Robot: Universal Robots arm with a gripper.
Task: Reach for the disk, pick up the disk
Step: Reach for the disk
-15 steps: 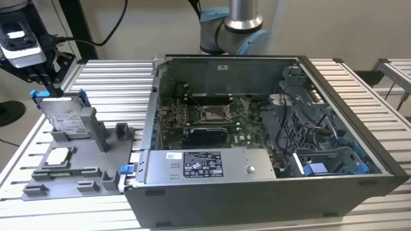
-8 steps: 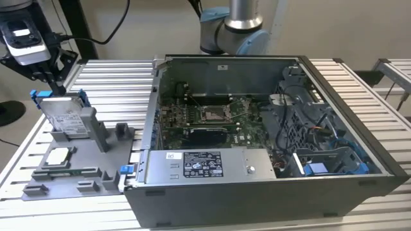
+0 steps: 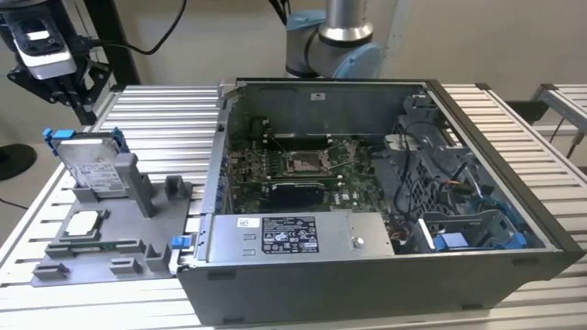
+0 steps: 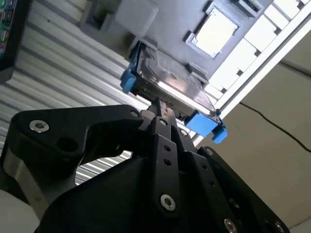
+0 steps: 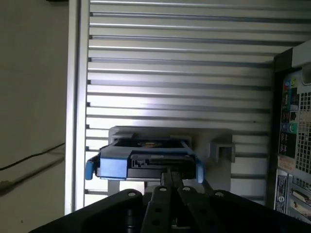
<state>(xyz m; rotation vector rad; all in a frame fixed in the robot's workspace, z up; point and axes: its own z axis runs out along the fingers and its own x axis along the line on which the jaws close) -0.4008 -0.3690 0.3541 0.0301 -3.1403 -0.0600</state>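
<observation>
disk (image 3: 92, 165) is standing on edge in a slot of the grey fixture (image 3: 137, 240), at the exterior view's left, with its white label facing the camera and blue tabs (image 3: 57, 135) sticking out at its upper corners. the fixture is lying on the slatted table (image 3: 165, 117), just beside the open case (image 3: 367, 289).

the gripper (image 3: 69, 93) is hanging above the disk in the exterior view, apart from it, with a clear strip of table showing between the fingertips and the disk's upper edge. the fingers are pressing together and are gripping nothing. in the second wrist view the gripper (image 4: 160, 108) is pointing at the disk (image 4: 167, 80), whose metal face is catching the light and whose blue tabs (image 4: 206, 122) are showing at both ends. in the first wrist view the gripper (image 5: 172, 175) is lining up with the narrow upper edge of the disk (image 5: 141, 162); whether the tips are touching it cannot be told from the wrist views.

a square silver chip (image 3: 84, 223) is lying flat on the fixture, near the disk and closer to the camera. the arm (image 3: 335, 34) is rising behind the case, where a green board and a grey box (image 3: 293, 237) with a white sticker are showing.
</observation>
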